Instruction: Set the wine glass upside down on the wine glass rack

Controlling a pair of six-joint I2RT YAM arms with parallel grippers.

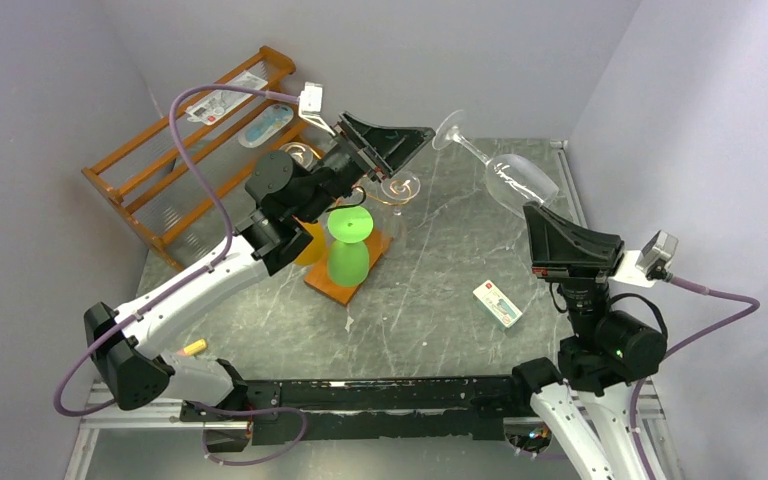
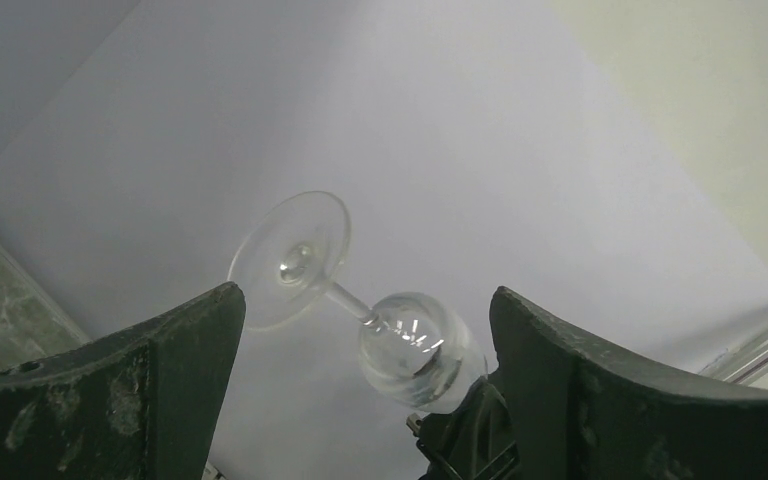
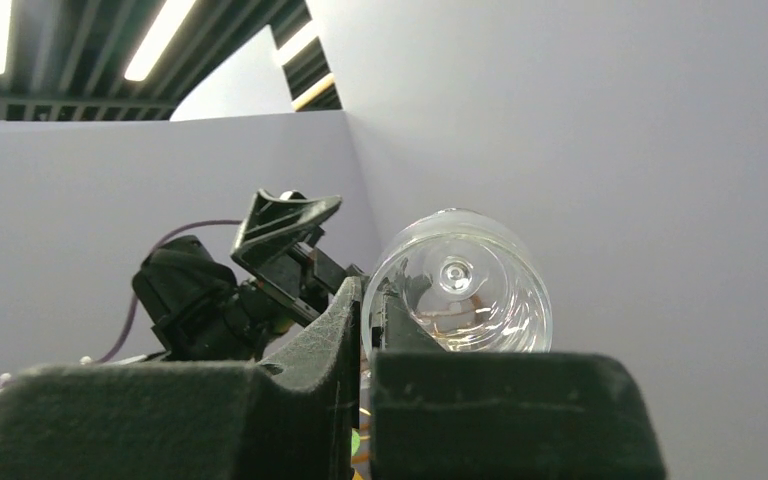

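Observation:
The clear wine glass [image 1: 518,180] is held tilted in the air at the back right, foot [image 1: 450,128] pointing up and left. My right gripper [image 1: 548,218] is shut on its rim, and in the right wrist view [image 3: 372,310] the bowl [image 3: 460,290] rises just past the fingers. The gold wine glass rack [image 1: 400,186] stands on its orange-brown wooden base [image 1: 332,285] at centre left. My left gripper [image 1: 390,140] is open and empty above the rack. In the left wrist view [image 2: 365,295] the glass [image 2: 420,345] shows between the spread fingers, some way off.
A green glass [image 1: 348,248] hangs upside down on the rack, with an orange one [image 1: 310,248] beside it. A stepped wooden slatted shelf [image 1: 190,150] stands at the back left. A small white box [image 1: 498,303] lies near the right arm. A yellow object [image 1: 193,347] lies front left.

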